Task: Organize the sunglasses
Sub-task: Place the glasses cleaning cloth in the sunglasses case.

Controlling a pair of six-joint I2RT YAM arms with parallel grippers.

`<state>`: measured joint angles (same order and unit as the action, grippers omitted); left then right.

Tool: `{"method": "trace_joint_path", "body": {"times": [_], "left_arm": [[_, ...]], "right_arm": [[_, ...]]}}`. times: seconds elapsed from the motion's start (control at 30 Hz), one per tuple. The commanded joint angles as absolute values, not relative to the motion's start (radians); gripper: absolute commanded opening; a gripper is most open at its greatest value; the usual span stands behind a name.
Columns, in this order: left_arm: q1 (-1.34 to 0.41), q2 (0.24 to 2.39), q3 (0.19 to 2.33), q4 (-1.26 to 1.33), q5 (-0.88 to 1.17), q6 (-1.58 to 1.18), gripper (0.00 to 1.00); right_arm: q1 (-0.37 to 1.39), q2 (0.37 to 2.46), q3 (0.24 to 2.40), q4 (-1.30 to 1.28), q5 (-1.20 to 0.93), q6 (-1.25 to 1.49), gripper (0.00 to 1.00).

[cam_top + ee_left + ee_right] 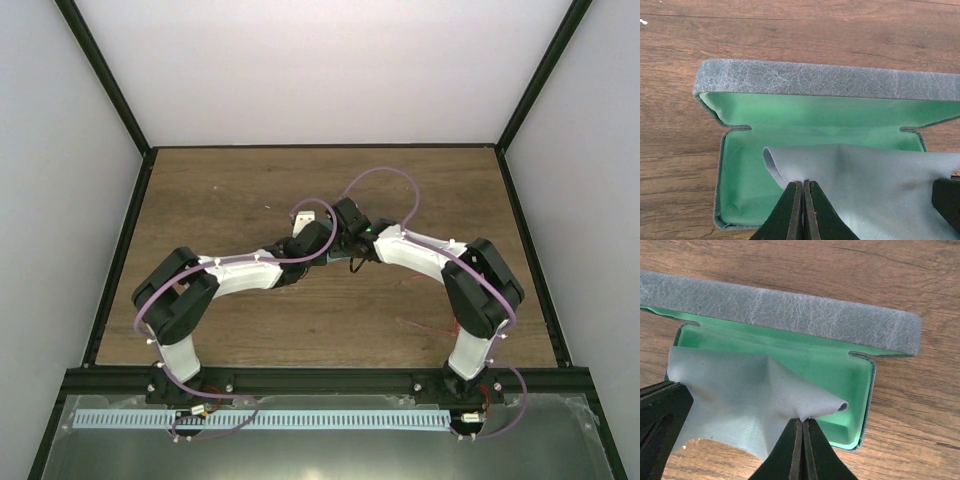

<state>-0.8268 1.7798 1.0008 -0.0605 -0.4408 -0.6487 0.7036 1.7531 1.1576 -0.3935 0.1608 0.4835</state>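
Blue cloth over the open case, nipped tight by left pincer and right pincer

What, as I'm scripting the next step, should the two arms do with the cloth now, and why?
Probably lower the cloth together into the case: the left gripper and right gripper each pinch it shut, and it sags over the open green interior, lid up.
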Motion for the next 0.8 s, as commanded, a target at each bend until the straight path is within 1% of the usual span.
{"method": "trace_joint_path", "body": {"times": [0.0, 0.37, 0.77], "left_arm": [[-0.823, 1.75, 1.023, -0.056, -0.435, -0.631, 0.05], [-0.821, 1.724, 1.016, -0.065, -0.43, -0.629, 0.05], [-0.813, 1.792, 1.055, -0.064, -0.421, -0.617, 0.05]], "right_arm": [[0.703, 1.712, 1.15, -0.369, 0.18, 0.487, 0.01], [0.704, 1.669, 1.119, -0.354, 0.189, 0.491, 0.01], [0.703, 1.73, 1.129, -0.361, 0.187, 0.485, 0.01]]}}
